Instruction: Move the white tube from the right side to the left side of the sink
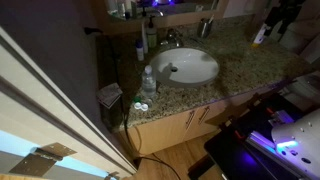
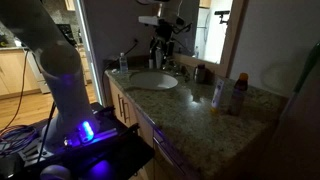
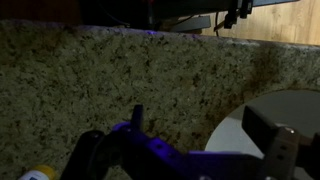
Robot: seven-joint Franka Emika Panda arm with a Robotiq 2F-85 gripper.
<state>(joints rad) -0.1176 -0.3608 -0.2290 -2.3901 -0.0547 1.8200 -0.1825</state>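
The white tube (image 1: 260, 35) stands on the granite counter to the right of the sink (image 1: 190, 66). It also shows in an exterior view (image 2: 218, 93), nearer the camera than the sink (image 2: 152, 80). My gripper (image 2: 162, 42) hangs over the counter beside the sink, close to the tube. In the wrist view my gripper (image 3: 200, 116) is open and empty over speckled granite, with the white sink rim (image 3: 270, 112) at the lower right. A small pale yellow thing at the bottom left edge is too cut off to name.
A clear water bottle (image 1: 148, 82) stands on the counter left of the sink, with small items beside it. A tall bottle (image 1: 143, 42) stands at the back left. A bottle with an orange cap (image 2: 240, 95) stands beside the tube. A wall with a mirror runs behind the counter.
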